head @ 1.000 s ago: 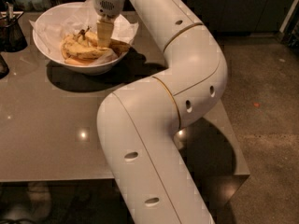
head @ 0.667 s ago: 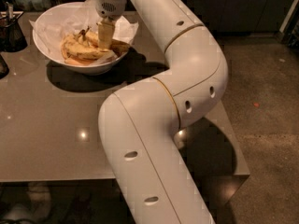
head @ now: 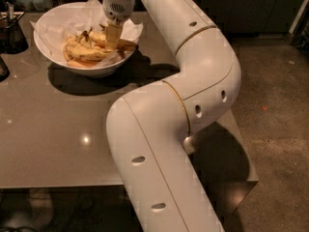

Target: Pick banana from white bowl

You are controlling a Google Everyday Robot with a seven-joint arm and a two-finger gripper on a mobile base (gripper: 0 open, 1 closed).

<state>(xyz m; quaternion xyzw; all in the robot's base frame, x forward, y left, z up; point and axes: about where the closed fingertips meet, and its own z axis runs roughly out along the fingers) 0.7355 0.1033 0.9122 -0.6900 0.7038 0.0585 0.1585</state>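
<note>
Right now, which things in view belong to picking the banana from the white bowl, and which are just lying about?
Job in hand:
- gripper, down inside the bowl over the fruit
- banana, beneath the gripper
- white bowl

Lying about:
- other bananas in the same bowl
- paper lining
- dark wire basket at the left of the table

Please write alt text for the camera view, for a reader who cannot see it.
A white robot arm reaches over a grey table, its pincer down inside a white bowl, at the bananas that lie on crinkled white paper.
</note>
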